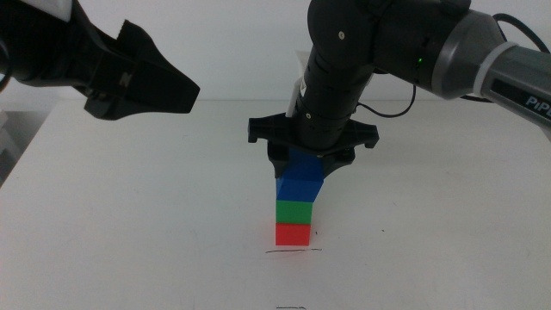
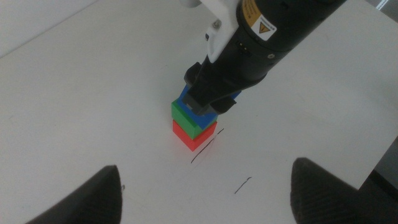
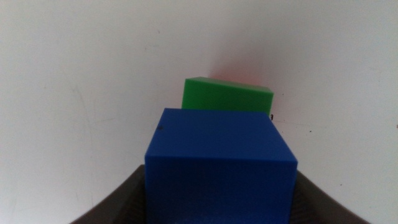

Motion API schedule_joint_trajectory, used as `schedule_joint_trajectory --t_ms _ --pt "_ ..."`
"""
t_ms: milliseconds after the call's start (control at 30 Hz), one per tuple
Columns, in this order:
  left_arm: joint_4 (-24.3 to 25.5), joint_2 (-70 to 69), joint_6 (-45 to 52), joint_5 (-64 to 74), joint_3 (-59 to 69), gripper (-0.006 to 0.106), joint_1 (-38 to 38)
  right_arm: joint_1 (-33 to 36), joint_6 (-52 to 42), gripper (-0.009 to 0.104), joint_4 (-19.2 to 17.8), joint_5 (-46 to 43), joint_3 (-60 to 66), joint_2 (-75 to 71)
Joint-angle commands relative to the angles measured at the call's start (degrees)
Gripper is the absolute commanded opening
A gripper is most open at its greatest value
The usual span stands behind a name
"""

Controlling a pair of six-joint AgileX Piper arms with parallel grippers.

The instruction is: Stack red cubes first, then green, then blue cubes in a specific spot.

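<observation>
The red cube [image 1: 293,234] sits on the white table just behind a thin dark pen line [image 1: 293,251]. The green cube [image 1: 297,211] is stacked on it. The blue cube [image 1: 301,182] is on top of the green one, shifted slightly to the right. My right gripper [image 1: 306,159] reaches down from the right and is shut on the blue cube [image 3: 221,162], with the green cube [image 3: 227,96] just beneath. My left gripper [image 1: 191,86] hangs open and empty, high at the left. The stack also shows in the left wrist view [image 2: 189,134].
A second short pen mark [image 1: 291,306] lies near the table's front edge, in front of the stack. The right arm's dark body [image 1: 344,52] stands over the back of the stack. The table's left edge [image 1: 17,155] is at the far left.
</observation>
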Motion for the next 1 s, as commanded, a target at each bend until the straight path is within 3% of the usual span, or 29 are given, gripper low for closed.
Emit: schedule_joint_trajectory --t_ms 0,133,967 --pt "-1.99 -1.1 -0.68 -2.42 -1.33 0.091 -0.35 0.1 0.23 -0.001 -1.78 3.18 -2.11 -3.22" --pt "-1.99 -1.1 -0.68 -2.42 -1.33 0.091 -0.35 0.03 1.02 -0.001 -4.06 3.18 -2.11 -3.22" --pt "-1.99 -1.1 -0.68 -2.37 -1.33 0.091 -0.35 1.07 -0.7 0.0 -4.73 2.6 -3.23 0.2"
